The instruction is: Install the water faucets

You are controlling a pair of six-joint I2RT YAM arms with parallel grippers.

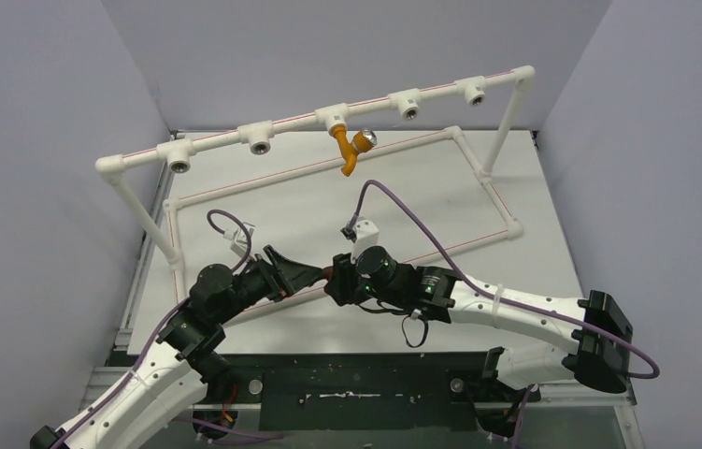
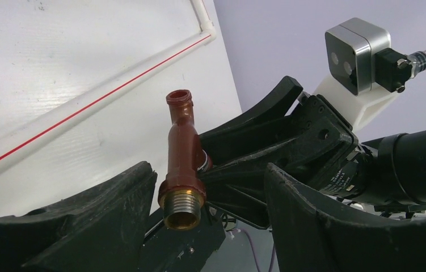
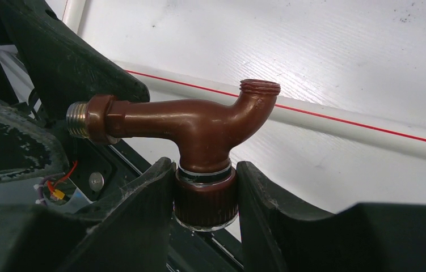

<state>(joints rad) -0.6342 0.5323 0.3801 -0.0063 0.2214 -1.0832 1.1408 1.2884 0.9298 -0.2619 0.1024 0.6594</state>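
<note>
Your right gripper point(image 3: 205, 170) was pinching the dark red-brown faucet point(image 3: 199, 122) by the round cap under its bend, with the brass thread pointing toward the other arm. Your left gripper point(image 2: 210, 173) had its jaws spread on either side of that thread, one finger just beside the collar and the other apart from it. The two grippers met above the near part of the table point(image 1: 263, 210). At the far side, the orange-yellow faucet point(image 1: 351, 150) hung from the middle socket of the white pipe rail point(image 1: 295, 121).
</note>
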